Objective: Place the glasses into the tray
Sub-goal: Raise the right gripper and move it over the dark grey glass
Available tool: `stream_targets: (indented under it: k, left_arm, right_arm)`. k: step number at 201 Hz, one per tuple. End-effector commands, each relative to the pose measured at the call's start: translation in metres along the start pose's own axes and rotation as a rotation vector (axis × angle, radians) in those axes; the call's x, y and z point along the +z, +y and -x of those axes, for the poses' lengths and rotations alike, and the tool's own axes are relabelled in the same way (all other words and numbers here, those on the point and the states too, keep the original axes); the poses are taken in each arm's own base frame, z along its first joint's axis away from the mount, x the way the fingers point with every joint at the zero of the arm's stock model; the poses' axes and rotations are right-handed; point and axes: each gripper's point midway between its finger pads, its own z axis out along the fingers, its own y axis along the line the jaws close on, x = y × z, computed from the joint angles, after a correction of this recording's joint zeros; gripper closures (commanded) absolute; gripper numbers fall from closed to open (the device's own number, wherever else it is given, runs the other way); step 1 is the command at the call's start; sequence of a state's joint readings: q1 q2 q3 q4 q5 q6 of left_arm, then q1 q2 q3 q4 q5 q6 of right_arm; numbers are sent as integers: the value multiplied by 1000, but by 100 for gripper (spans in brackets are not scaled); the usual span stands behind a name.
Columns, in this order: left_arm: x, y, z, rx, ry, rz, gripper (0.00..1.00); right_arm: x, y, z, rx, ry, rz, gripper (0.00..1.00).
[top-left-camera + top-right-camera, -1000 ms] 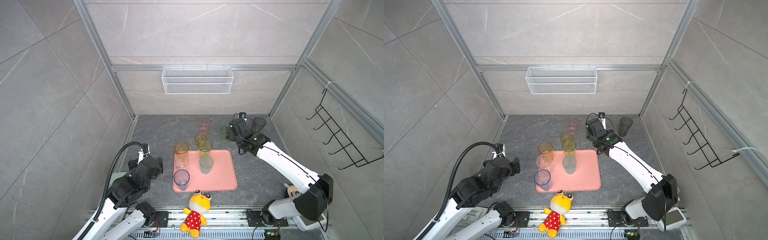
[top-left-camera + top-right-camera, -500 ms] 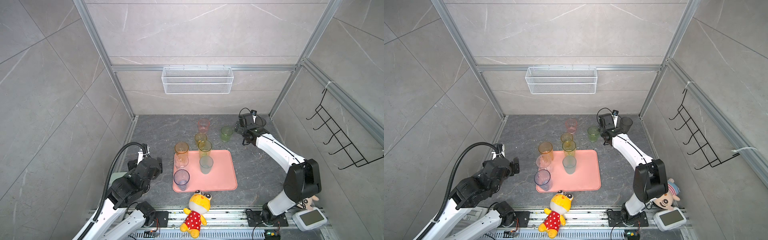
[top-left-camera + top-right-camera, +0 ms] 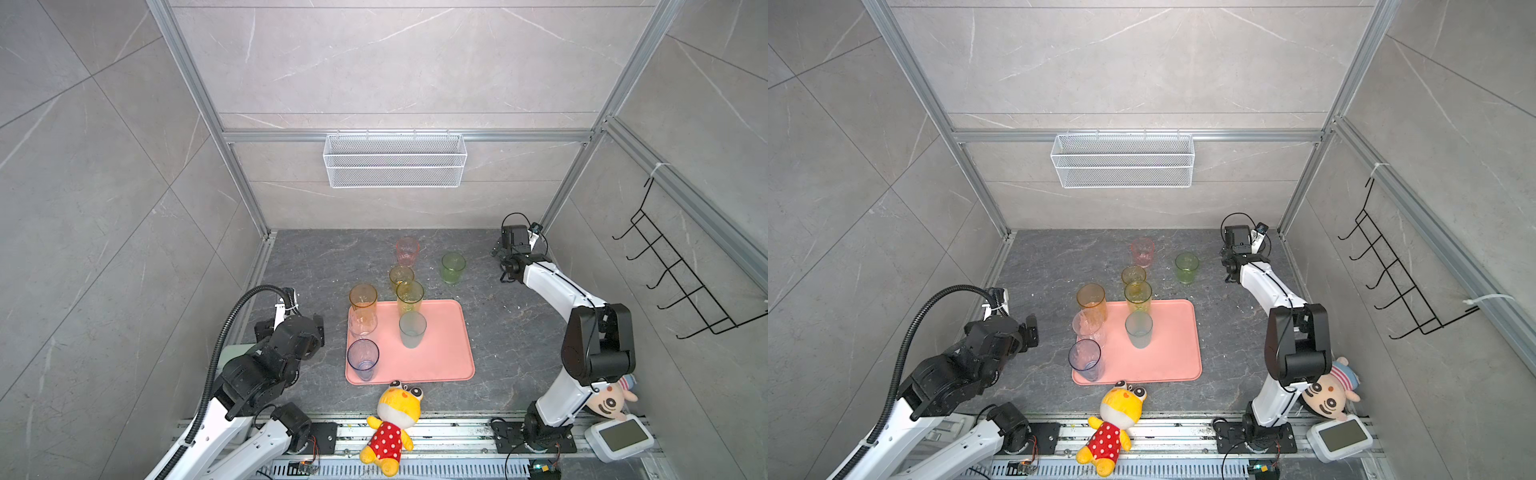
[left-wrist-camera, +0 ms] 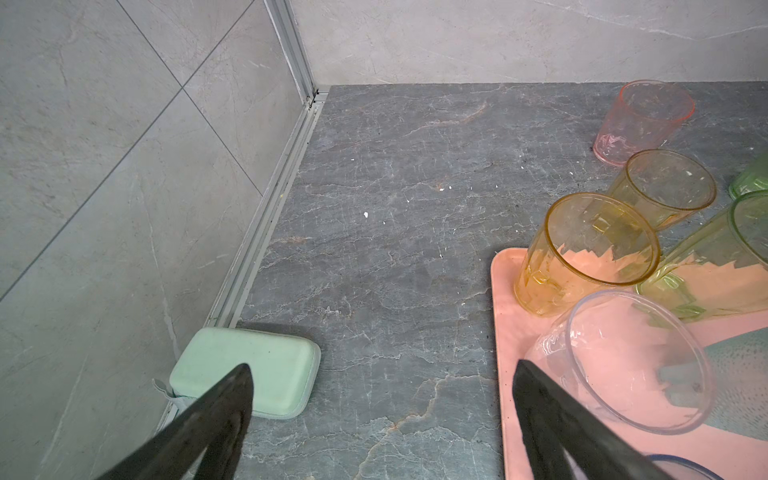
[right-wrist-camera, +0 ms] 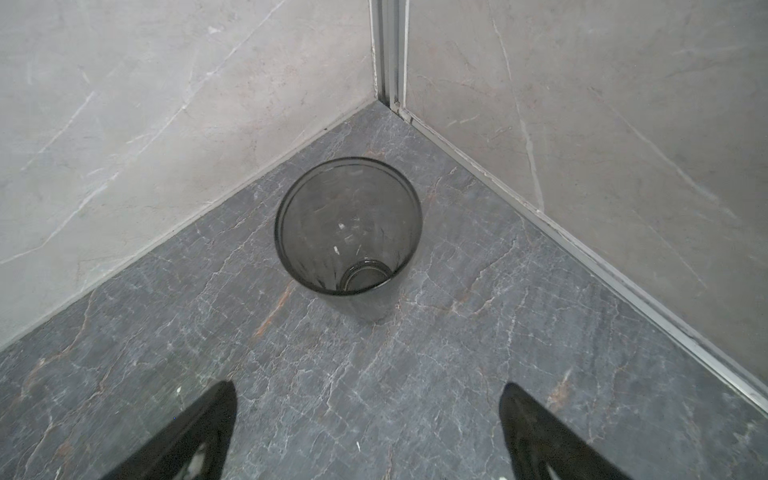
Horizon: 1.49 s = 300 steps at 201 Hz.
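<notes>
with the right claw [image 5: 368,388] spread wide and empty, the grey glass [image 5: 332,232] should be straddled squarely and gripped mid-body, clear of both walls [image 5: 166,104].

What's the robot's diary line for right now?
right gripper: open, aimed at grey glass in far corner | left gripper: open, empty, beside tray | off tray too: pink glass, short yellow glass, green glass
</notes>
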<state>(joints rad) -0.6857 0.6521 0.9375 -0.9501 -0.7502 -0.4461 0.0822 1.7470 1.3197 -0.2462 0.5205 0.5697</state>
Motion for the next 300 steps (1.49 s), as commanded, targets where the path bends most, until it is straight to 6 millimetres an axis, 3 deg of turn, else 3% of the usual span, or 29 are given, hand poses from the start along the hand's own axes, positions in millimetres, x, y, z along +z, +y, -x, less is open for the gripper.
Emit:
stream_targets:
  k: [1,48,104,163,300]
  left_arm:
    - [-1,4,2,-24,-15,18,3]
    - [0,3,2,-21,-16,19,3]
    - [0,3,2,-20,-14,20,3]
    - [1,3,2,-17,-11,23,3]
    - [1,3,1,-17,-9,28,3]
  right_arm:
    - [7,-3,11,61,-19,0,0]
    - [17,-19,23,124,-7,-2,0]
    - [38,-19,13,188,114,59,3]
    - [50,-31,19,234,138,60,4]
    - [66,-28,25,257,167,84,8]
